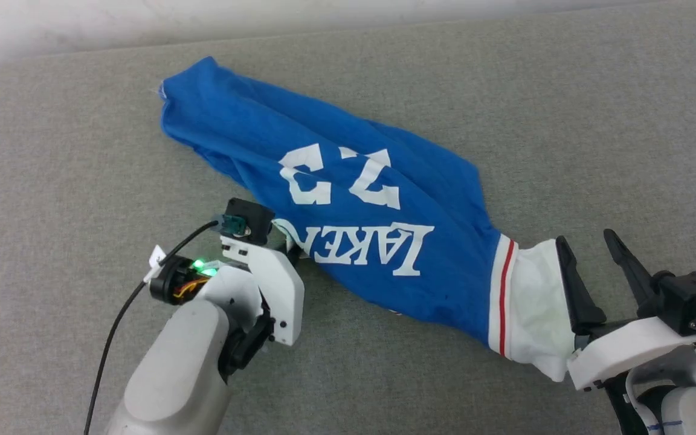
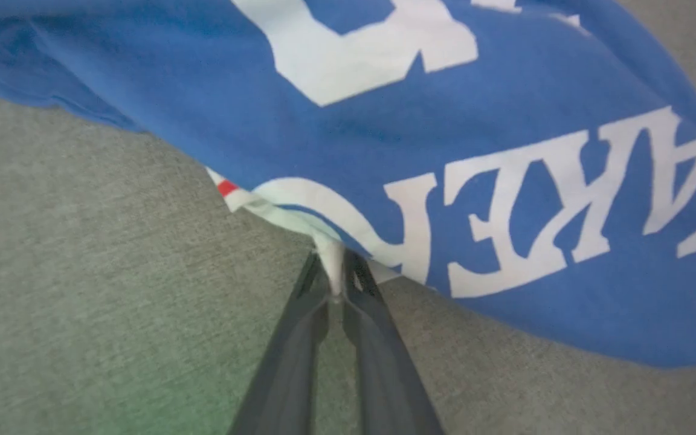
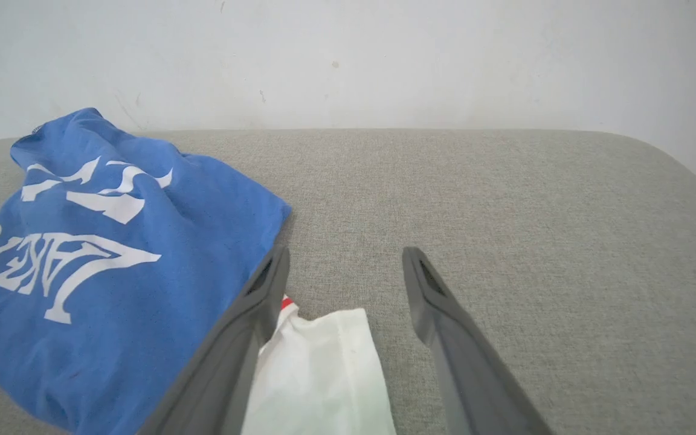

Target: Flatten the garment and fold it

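A grey fabric surface (image 1: 70, 139) carries the blue T-shirt (image 1: 444, 193), bunched and lying diagonally, print upward. The right gripper (image 3: 346, 254) stands open, and the shirt's white sleeve (image 3: 318, 368) lies below and to the left of its fingers, unpinched. The left gripper (image 2: 333, 269) is clamped on a white edge of the shirt.

One blue garment (image 1: 348, 199), one grey bench (image 1: 52, 151), one black cable (image 1: 112, 326) — and a pair: left hand (image 2: 335, 272), right hand (image 1: 583, 237), two in all.
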